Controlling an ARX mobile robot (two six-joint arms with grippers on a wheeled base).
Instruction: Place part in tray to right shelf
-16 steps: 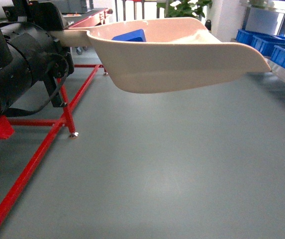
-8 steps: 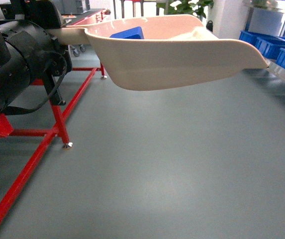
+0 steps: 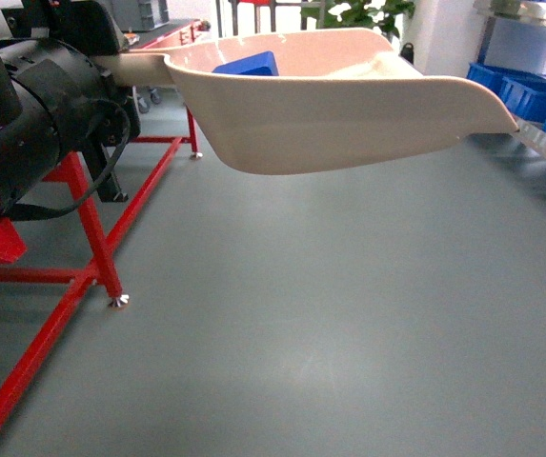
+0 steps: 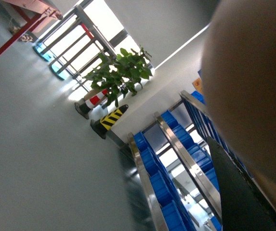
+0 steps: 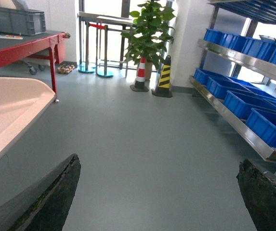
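- Steel shelf [image 5: 246, 134] with its blue crates [image 5: 268, 127] stands ahead and to the right of your right gripper [image 5: 157, 202]. It is well apart from the tray, so the drop-off has not begun.
- Cream plastic tray [image 3: 349, 114] hangs level in the air, out to the right of the left arm [image 3: 34, 124], handle end toward that arm. You would judge it carried by the left gripper: the left wrist view is mostly blocked by a blurred tan surface, yet its jaws stand nearly closed on the handle.
- Right gripper holds nothing: its two dark fingers [image 5: 51, 202] sit spread wide with only floor between them, the tray's edge just to their left.
- Blue part [image 3: 249, 65] lies inside the tray at the deep handle end, so loading is done.
- What you have left, by my reading: close the gap to the shelf and set the tray down there.
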